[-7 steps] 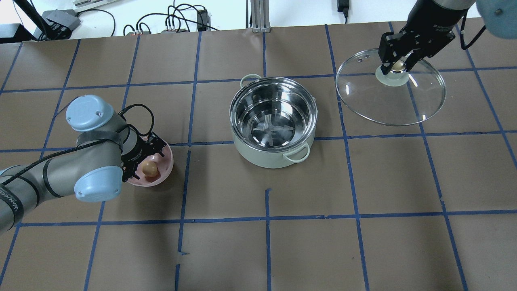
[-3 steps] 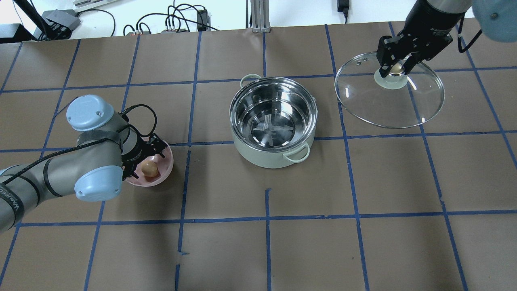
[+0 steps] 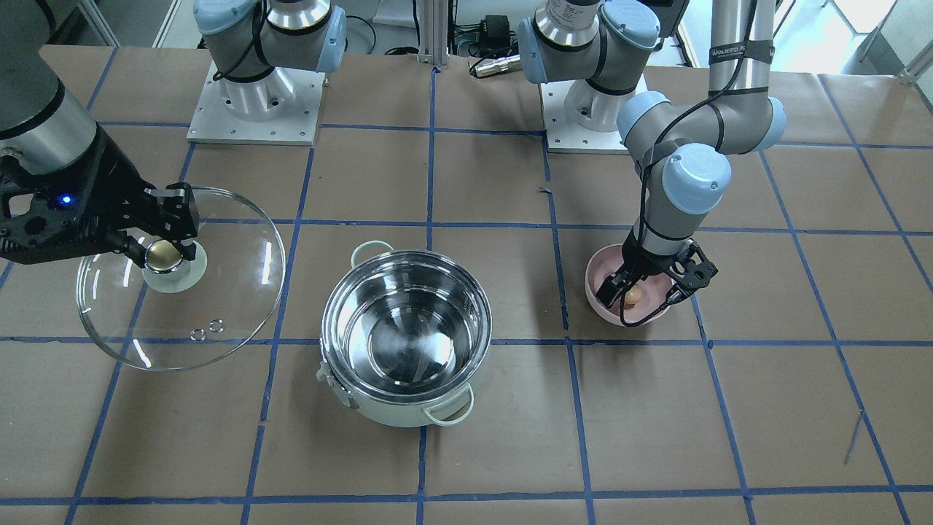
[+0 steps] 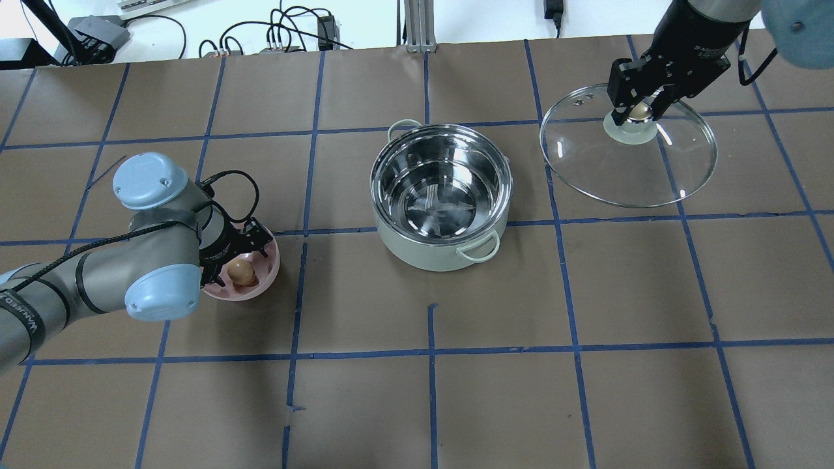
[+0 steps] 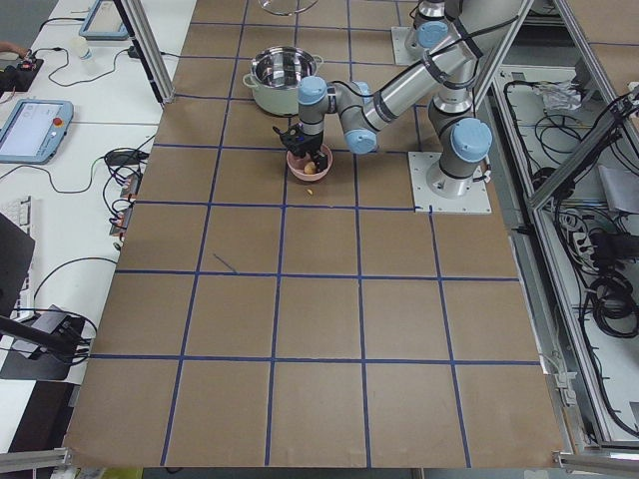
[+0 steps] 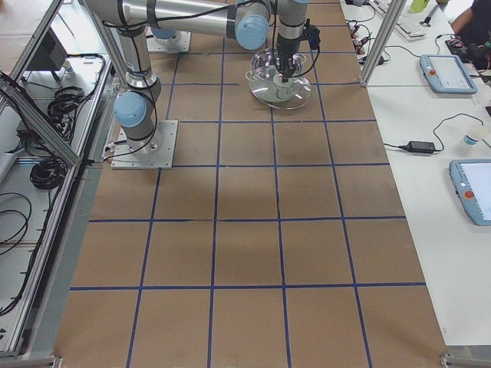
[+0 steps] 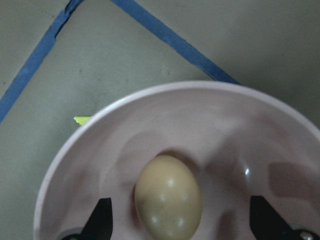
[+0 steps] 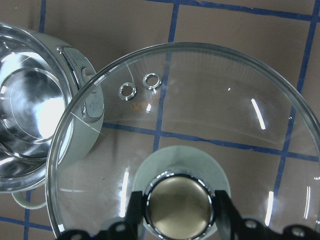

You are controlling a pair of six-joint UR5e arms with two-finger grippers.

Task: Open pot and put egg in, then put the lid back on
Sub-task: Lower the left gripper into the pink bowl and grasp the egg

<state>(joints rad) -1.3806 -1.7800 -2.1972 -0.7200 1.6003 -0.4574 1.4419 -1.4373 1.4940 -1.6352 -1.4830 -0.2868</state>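
The mint-green pot (image 4: 417,251) (image 3: 393,415) stands open and empty in the middle of the table. My right gripper (image 4: 639,108) (image 3: 165,246) (image 8: 180,220) is shut on the golden knob (image 8: 180,206) of the glass lid (image 4: 625,169) (image 3: 219,292). It holds the lid tilted beside the pot, on the robot's right. The brown egg (image 4: 242,272) (image 3: 633,294) (image 7: 168,197) lies in the pink bowl (image 4: 271,266) (image 3: 594,281) (image 7: 75,165). My left gripper (image 4: 233,264) (image 3: 644,293) (image 7: 182,225) is open inside the bowl, one finger on each side of the egg.
Blue tape lines grid the brown paper on the table (image 4: 495,365). Cables and power boxes (image 4: 280,36) lie past the far edge. The two arm bases (image 3: 255,95) stand at the robot's side of the table. The pot also shows in the exterior left view (image 5: 282,72).
The right gripper has kept the lid in place. The left arm has turned a little over the bowl. The egg has not moved.
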